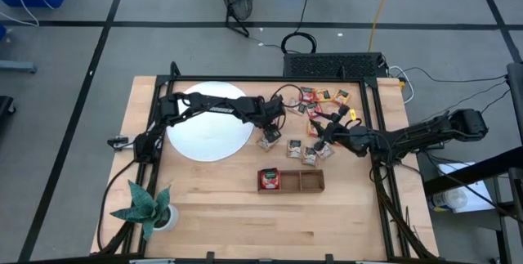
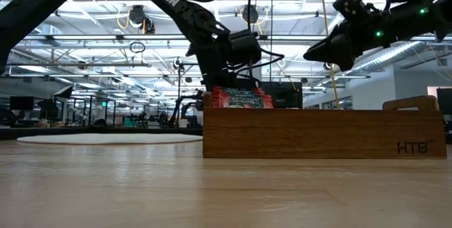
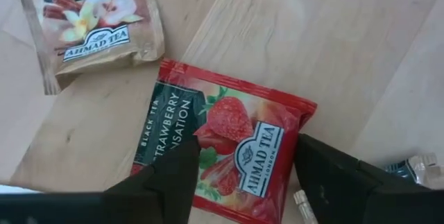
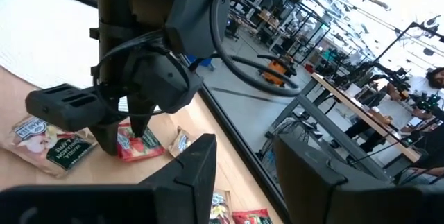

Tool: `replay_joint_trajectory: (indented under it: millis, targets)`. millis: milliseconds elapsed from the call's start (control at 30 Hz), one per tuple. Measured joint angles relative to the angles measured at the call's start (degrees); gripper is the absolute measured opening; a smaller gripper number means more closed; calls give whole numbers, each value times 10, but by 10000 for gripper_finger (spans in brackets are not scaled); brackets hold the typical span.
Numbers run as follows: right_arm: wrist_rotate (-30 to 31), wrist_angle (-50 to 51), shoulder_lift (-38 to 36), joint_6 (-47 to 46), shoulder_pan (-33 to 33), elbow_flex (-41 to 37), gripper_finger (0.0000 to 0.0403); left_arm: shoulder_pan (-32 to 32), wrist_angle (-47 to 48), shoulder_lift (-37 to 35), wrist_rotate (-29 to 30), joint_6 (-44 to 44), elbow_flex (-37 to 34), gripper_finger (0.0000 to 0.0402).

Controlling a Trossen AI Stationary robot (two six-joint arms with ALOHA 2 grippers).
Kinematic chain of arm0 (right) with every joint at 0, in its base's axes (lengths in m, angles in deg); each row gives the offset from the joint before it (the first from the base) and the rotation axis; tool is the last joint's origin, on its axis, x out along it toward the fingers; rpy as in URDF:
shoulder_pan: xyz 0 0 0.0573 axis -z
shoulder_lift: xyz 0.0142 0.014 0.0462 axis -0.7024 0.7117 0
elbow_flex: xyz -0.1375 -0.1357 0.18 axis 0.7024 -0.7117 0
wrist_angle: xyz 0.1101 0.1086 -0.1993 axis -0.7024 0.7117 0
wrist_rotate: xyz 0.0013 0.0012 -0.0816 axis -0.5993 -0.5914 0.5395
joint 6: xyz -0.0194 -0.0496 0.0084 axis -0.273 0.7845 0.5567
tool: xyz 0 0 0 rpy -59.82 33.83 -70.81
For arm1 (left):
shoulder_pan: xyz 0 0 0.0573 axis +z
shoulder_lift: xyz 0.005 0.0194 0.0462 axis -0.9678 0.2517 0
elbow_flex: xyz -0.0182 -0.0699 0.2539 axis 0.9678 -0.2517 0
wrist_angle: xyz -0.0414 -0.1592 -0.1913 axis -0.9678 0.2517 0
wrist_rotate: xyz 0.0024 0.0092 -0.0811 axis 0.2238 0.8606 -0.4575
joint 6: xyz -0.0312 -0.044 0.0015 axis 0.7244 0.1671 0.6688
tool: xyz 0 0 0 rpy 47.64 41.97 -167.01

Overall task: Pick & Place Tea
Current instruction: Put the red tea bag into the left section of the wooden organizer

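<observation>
Two dark fingers (image 3: 173,182) of the left gripper (image 3: 239,182) stand apart, one on each side of a red strawberry sachet (image 3: 229,148) that lies flat on the wooden table (image 3: 305,37). They straddle it but do not yet press on it, as far as the left wrist view shows. Just beside this sachet lies a brown cinnamon-and-apple sachet (image 3: 90,23), which is not touched.

The right wrist view shows the same place from the side: the left gripper stands low over the red sachet, with the brown one beside it. The right gripper (image 4: 243,175) has its own fingers apart with nothing between them. In the high view it hangs over the loose sachets (image 1: 323,105) on the right part of the table.

Farther out, the wooden tray (image 1: 291,181) stands in the middle of the table, nearer the front edge. Its left compartment holds red sachets (image 1: 269,180); the other two compartments look empty. The white disc (image 1: 208,121) lies under the left arm, and a green plant (image 1: 147,207) stands at the front left corner.

Judging from this, the task is at an early stage: only one compartment has tea, and many sachets wait on the table, some near the left gripper and more in the group behind. The step in hand seems to be the closing on the strawberry sachet.
</observation>
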Motion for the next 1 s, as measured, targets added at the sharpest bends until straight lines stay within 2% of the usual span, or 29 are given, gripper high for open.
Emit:
replay_joint_trajectory:
  millis: [100, 267, 300, 367, 500, 667, 800, 1000]
  targets:
    - [0, 0, 0, 0, 0, 0, 130, 0, 6, 0, -3, -10, 0, 173]
    - [0, 0, 0, -6, 0, 0, 130, -9, 17, -4, -1, -68, -1, 40]
    - [0, 0, 0, -12, 0, 0, 130, -13, 21, -7, 5, -80, -2, 24]
    - [0, 0, 0, -23, 0, 0, 130, -26, 31, -16, 52, -104, -4, 20]
    - [-29, 0, 0, -58, 4, 0, 130, -77, 35, -43, 210, -187, -5, 17]
    - [-196, 0, 0, -144, 41, 0, 130, -155, -32, -60, 399, -323, -3, 14]
    - [-322, 0, 3, -209, 82, 0, 130, -198, -113, -62, 440, -432, -3, 16]
    - [-413, -12, 34, -269, 133, 1, 130, -231, -200, -62, 500, -533, -3, 14]
